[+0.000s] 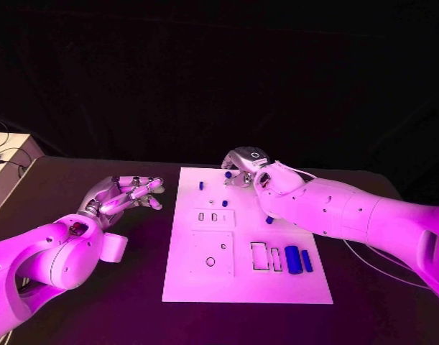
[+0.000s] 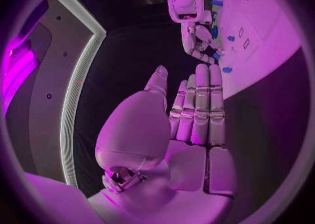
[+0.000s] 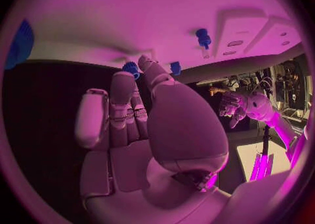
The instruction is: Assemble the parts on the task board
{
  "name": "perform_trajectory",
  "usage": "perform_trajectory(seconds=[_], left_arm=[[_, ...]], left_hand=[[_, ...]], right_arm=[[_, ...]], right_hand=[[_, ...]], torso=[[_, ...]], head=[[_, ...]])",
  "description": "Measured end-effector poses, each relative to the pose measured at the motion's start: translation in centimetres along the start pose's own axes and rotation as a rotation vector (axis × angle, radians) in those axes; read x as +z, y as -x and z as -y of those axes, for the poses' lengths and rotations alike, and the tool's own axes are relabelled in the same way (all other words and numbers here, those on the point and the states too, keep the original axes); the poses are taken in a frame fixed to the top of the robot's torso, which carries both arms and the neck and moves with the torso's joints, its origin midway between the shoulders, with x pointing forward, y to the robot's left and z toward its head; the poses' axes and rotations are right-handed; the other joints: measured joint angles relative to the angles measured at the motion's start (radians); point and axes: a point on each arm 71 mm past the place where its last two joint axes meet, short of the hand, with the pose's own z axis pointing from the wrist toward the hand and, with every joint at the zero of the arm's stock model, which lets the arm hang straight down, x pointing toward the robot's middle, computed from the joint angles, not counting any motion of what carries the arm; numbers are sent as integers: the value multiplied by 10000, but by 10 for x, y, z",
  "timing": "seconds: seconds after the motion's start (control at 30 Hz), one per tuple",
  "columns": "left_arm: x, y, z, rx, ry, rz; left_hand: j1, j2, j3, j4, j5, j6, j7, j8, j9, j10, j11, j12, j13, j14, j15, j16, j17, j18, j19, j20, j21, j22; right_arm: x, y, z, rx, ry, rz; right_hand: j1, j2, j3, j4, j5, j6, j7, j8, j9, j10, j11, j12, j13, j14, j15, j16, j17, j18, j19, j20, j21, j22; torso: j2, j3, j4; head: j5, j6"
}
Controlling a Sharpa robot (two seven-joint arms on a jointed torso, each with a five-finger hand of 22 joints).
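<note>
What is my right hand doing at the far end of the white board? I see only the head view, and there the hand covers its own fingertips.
Observer: In the right wrist view, the palm of the right hand is empty. Its fingertips reach the edge of the board, next to one blue part and another blue part.
Operator: Does it grip one of them?
Observer: I cannot tell; the fingertips hide the contact. Beyond them a blue peg stands upright on the board, and nothing touches it.
Operator: And the left hand?
Observer: The left wrist view shows the left hand with straight fingers side by side, holding nothing.
</note>
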Motion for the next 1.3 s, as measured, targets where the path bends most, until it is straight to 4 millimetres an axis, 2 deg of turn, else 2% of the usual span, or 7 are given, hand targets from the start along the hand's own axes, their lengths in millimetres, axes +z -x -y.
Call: perform_trajectory(seconds=[0.13,0.3,0.53,0.7,1.03,1.23,1.3], left_arm=[[0,1,0,9,6,22],[0,1,0,13,8,30],[0,1,0,12,9,29],[0,2,-1,17,15,39],[1,2,-1,17,22,43],[1,2,-1,22,30,58],[1,3,-1,28,33,70]], left_hand=[[0,0,0,0,0,0,0,0,0,0,0,0,0,0,0,0,0,0,0,0,0,0],[0,0,0,0,0,0,0,0,0,0,0,0,0,0,0,0,0,0,0,0,0,1],[0,0,0,0,0,0,0,0,0,-36,37,0,0,0,0,0,-9,0,0,0,0,-22],[0,0,0,0,0,0,0,0,0,-36,36,0,0,0,0,0,-9,0,0,0,0,-21],[0,0,0,0,0,0,0,0,0,-36,36,0,0,0,0,0,-8,0,0,0,-1,-20],[0,0,0,0,0,0,0,0,0,-35,36,0,0,0,0,0,-8,1,0,0,-1,-20],[0,0,0,0,0,0,0,0,0,-35,36,0,0,0,0,0,-8,1,0,0,-1,-29]], right_arm=[[-2,1,2,55,-3,60],[-3,2,4,122,-27,183],[-4,4,2,229,-5,357],[-4,5,2,245,-21,437],[-5,5,9,178,-167,450],[-13,11,15,504,-185,545],[-17,15,18,786,-227,623]], right_hand=[[-90,83,322,-121,92,113,43,0,0,413,-70,0,0,0,0,0,-18,0,0,0,0,8],[-253,155,657,-240,92,113,43,0,-1,429,-88,0,0,0,0,0,-18,-1,0,0,1,8],[-303,107,676,-257,92,114,44,0,-2,429,-87,0,1,0,-1,0,-27,-1,0,0,-48,7],[-364,169,742,-273,92,178,49,0,-3,428,-87,0,1,0,-1,0,-27,-2,0,0,-48,6],[-364,169,866,-316,92,178,48,0,-4,428,-87,0,2,0,-1,0,-40,-2,0,-1,-48,5],[-442,90,951,-316,92,186,40,0,-5,950,-178,0,2,6,-7,0,-52,-3,0,-1,-87,4],[-442,90,977,-343,92,155,72,0,-5,1171,-218,0,14,2,-74,0,-52,-3,0,-1,-109,4]], torso=[[-1,7,5],[-1,7,2],[4,3,11],[0,-6,23],[-7,-15,1],[-15,-12,-1],[-16,-10,-8]], head=[[10,-7],[12,0],[6,-4],[9,-26],[24,-29],[1,10],[0,27]])
